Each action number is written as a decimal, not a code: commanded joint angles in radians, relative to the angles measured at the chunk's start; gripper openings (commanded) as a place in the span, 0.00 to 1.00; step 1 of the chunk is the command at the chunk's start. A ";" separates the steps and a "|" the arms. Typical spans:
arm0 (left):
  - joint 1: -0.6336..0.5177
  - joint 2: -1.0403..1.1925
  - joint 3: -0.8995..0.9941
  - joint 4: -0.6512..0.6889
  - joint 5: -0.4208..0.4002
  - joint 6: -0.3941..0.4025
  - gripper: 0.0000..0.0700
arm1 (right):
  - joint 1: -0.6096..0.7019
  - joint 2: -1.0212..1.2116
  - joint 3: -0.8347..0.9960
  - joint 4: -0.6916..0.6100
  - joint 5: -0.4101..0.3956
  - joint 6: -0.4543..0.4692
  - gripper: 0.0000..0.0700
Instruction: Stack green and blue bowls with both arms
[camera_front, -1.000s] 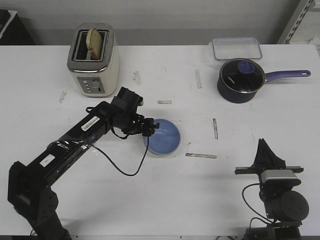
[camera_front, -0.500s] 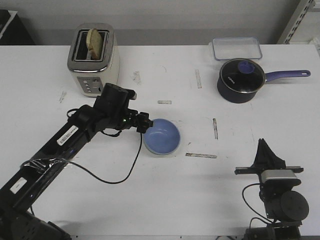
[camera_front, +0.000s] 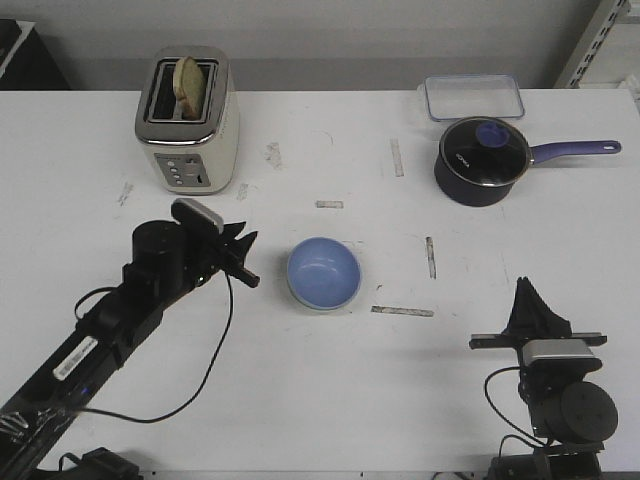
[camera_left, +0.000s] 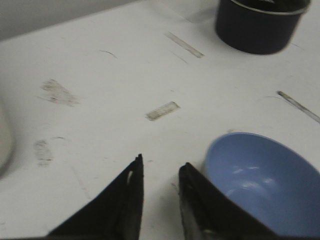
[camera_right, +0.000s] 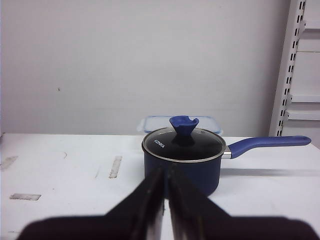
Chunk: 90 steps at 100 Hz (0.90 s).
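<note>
Resting mid-worktop (camera_front: 330, 400), blue bowl (camera_front: 324, 272) sits nested in green bowl, of which only a pale rim (camera_front: 300, 301) shows beneath. Left end effector (camera_front: 243, 262) just beside the stack, apart from it, fingers slightly spread, holding nothing. Right end effector (camera_front: 524, 291) near the front edge, well apart, fingers pressed together, pointing toward the saucepan (camera_front: 483, 161).

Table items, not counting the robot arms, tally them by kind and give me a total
Bowls: 2, blue bowl nested in green bowl
Toaster: 1
Saucepan: 1
Clear container: 1
Total: 5
</note>
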 joint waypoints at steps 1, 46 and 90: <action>0.006 -0.052 -0.062 0.073 -0.068 0.020 0.03 | 0.002 -0.001 0.004 0.010 0.003 0.003 0.00; 0.234 -0.494 -0.468 0.190 -0.136 -0.054 0.00 | 0.002 -0.001 0.004 0.010 0.003 0.003 0.00; 0.332 -0.845 -0.614 0.074 -0.134 -0.053 0.00 | 0.002 -0.001 0.004 0.010 0.003 0.003 0.00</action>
